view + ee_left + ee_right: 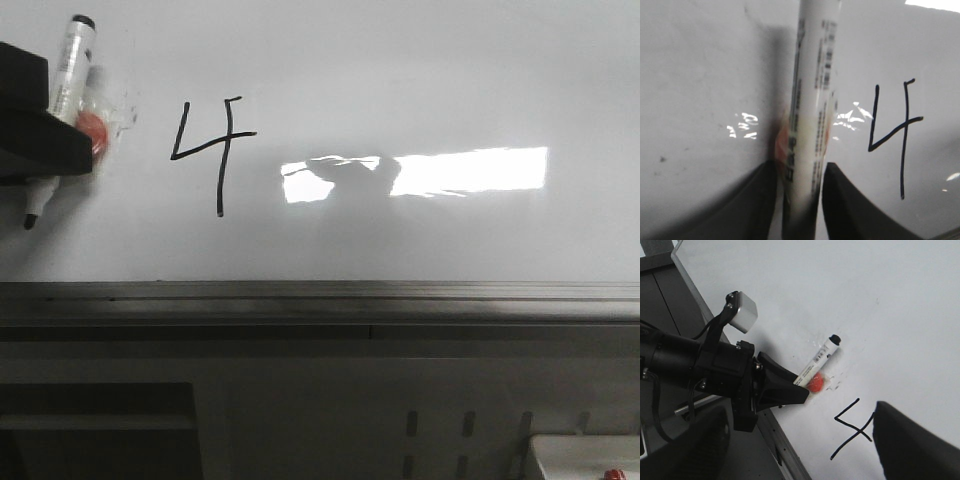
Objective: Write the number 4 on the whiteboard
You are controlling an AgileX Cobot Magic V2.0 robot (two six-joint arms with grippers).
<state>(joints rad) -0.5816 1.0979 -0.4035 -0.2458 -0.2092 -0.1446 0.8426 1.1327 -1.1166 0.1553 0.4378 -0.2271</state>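
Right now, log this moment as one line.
left gripper: shut on marker | number 4: drawn on whiteboard | marker tip: off board

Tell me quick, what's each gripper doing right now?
Left gripper: closed on the marker.
Right gripper: open, holding nothing.

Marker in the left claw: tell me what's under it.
Under the marker lies the whiteboard, with an orange patch there. The left claw covers the board under the marker's gripped part.
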